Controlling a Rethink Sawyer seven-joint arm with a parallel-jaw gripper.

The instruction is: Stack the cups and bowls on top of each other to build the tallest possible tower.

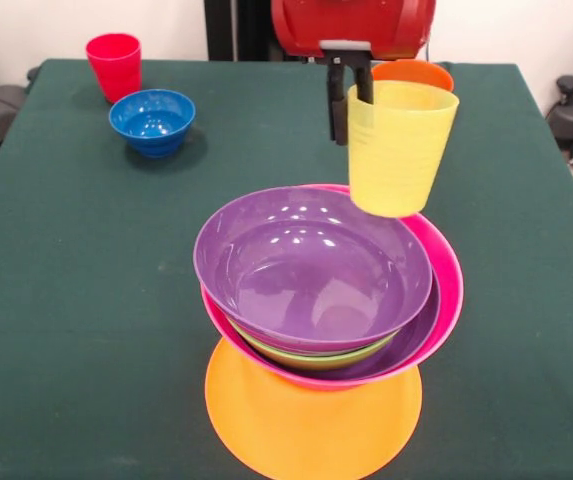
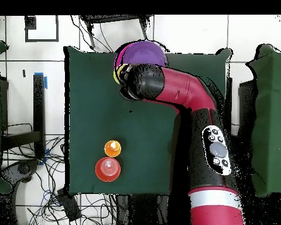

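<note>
My gripper (image 1: 352,105) is shut on the rim of the translucent yellow cup (image 1: 398,145) and holds it upright in the air, above the far right rim of the tower. The tower stands near the front: an upside-down orange bowl (image 1: 313,415) as base, then the pink bowl (image 1: 448,270), a purple bowl, the lime green bowl (image 1: 316,357) and a purple bowl (image 1: 311,265) on top. The red cup (image 1: 113,62) and the blue bowl (image 1: 152,120) stand at the far left. In the overhead view the arm (image 2: 184,88) covers most of the tower; the purple bowl (image 2: 141,54) shows.
An orange vessel (image 1: 413,72) shows behind the held cup, mostly hidden. The overhead view shows a small orange cup (image 2: 112,147) and a red-orange bowl (image 2: 108,169) side by side near the robot's end of the green table (image 1: 56,300). Cables lie on the floor around it.
</note>
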